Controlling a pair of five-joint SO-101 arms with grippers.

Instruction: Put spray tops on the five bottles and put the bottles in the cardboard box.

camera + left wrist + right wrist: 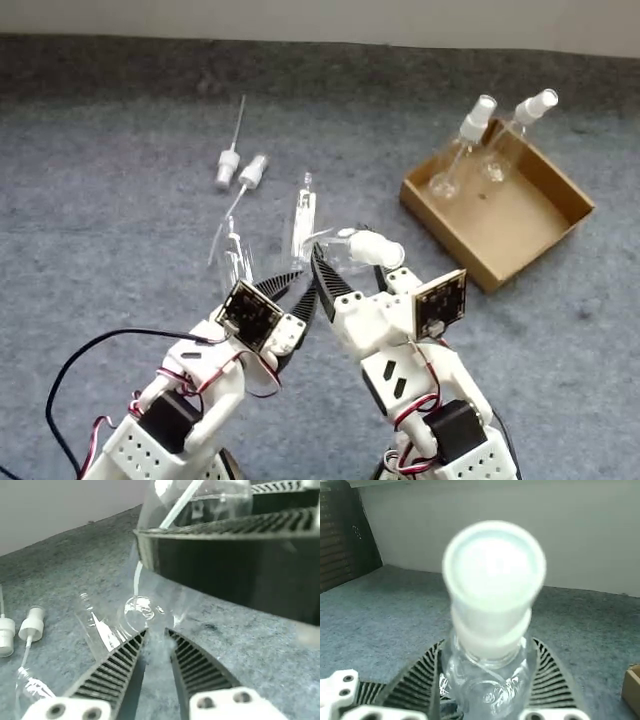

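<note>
Cardboard box (522, 228) with two bottles (461, 150), right hand (487, 660) gripping capped bottle (490, 625)

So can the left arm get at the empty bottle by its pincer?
Probably yes: the left pincer is open and the empty bottle lies uncovered beside its tips, though the right pincer holds a capped bottle close above.

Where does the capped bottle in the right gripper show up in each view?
High view: bottle mid-table, left of the cardboard box, in the right gripper.
Left wrist view: clear body just behind that gripper's ribbed finger.
Right wrist view: cap facing the camera, between the fingers.
Shared landmark: the right gripper's ribbed black fingers.
</note>
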